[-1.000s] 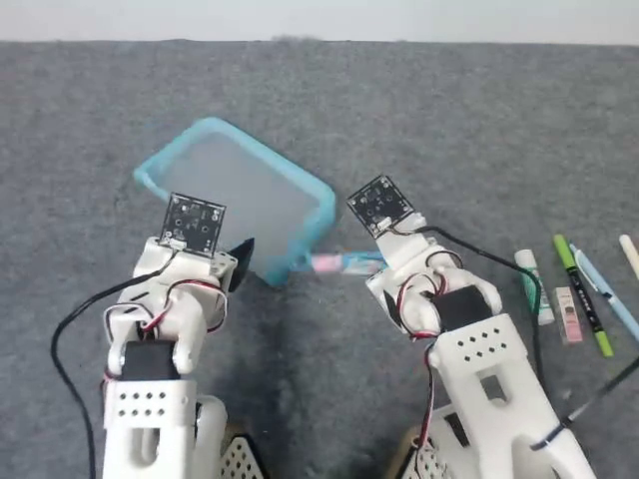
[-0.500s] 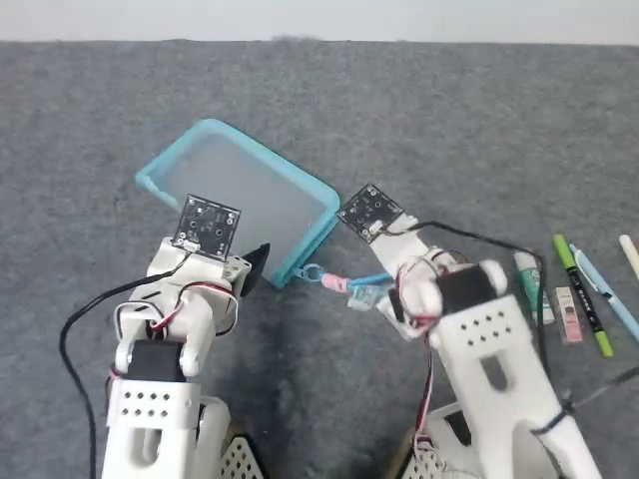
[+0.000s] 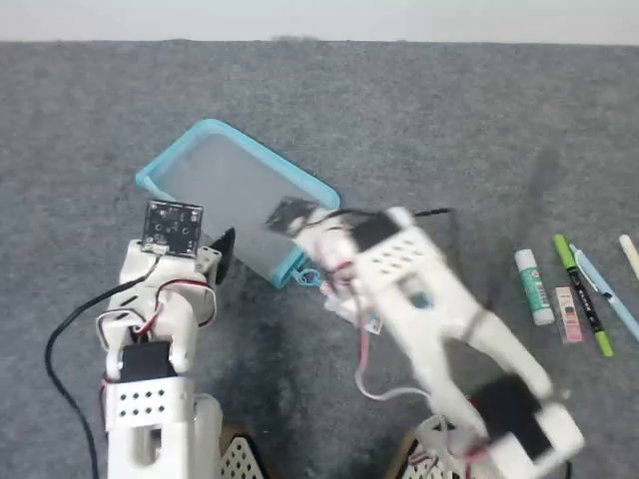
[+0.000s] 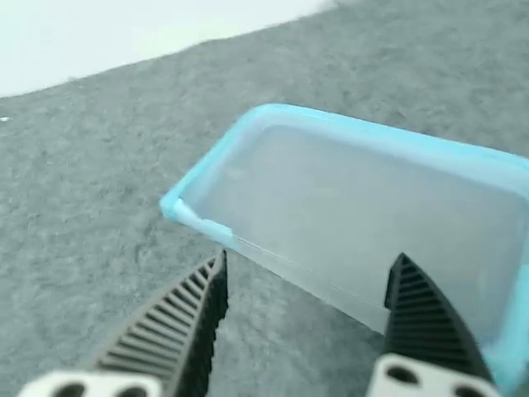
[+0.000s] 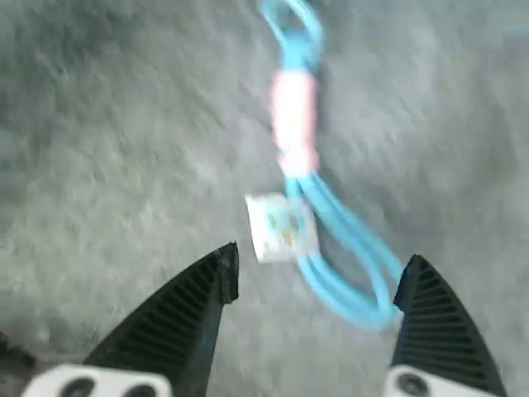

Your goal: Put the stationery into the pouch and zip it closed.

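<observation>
We see a grey, felt-like mat [image 3: 449, 120] covering the whole table, nubbly and matte. Left of centre lies the pouch [image 3: 240, 190], a flat rounded rectangle of frosted, translucent plastic with a thick teal rim, set at a diagonal. Whether its zip is open, we cannot tell.

Two white plastic arms rise from the near edge. The left arm [image 3: 155, 329] stands near the pouch's near left side, and the right arm [image 3: 419, 289] slants from the near right toward the pouch's near corner.

The left gripper [image 4: 310, 269] has black, ribbed, pointed fingers spread wide apart with nothing between them. It hangs just beside the pouch's near long edge without touching it. The right gripper [image 5: 321, 258] is likewise spread wide and grips nothing. It hangs over the pouch's pull cord [image 5: 347, 248], a thin blue loop lying on the mat at the near corner.

The stationery lies far to the right, well apart from the pouch: a green pen [image 3: 582, 294], a pale blue pen [image 3: 604, 294], a white glue stick [image 3: 532, 286] with green banding, and a small pink eraser [image 3: 567, 314].

On the cord sit a soft pink sleeve [image 5: 297, 124] and a little square white tag [image 5: 281, 227].
</observation>
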`<action>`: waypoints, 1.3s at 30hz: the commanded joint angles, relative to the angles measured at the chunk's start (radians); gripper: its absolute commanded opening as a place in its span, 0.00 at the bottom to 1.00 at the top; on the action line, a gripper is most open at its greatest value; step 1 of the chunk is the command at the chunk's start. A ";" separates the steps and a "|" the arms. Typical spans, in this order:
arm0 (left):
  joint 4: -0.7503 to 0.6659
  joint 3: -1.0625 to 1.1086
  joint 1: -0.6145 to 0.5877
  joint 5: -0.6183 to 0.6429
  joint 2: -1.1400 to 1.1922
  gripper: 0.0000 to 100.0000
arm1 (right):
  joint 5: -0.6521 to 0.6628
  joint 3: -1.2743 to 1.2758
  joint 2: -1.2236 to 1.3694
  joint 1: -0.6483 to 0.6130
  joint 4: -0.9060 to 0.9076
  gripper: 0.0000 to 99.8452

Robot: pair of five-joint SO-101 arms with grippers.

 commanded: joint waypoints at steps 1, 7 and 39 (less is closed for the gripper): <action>-0.064 -0.013 -0.038 0.023 0.005 0.29 | -0.017 -0.089 0.099 -0.035 -0.107 0.28; -0.066 -0.013 -0.043 0.023 0.005 0.29 | -0.066 -0.120 0.225 -0.035 -0.223 0.28; 0.269 -0.162 0.163 -0.021 0.005 0.28 | -0.209 0.388 -0.628 0.044 -0.433 0.01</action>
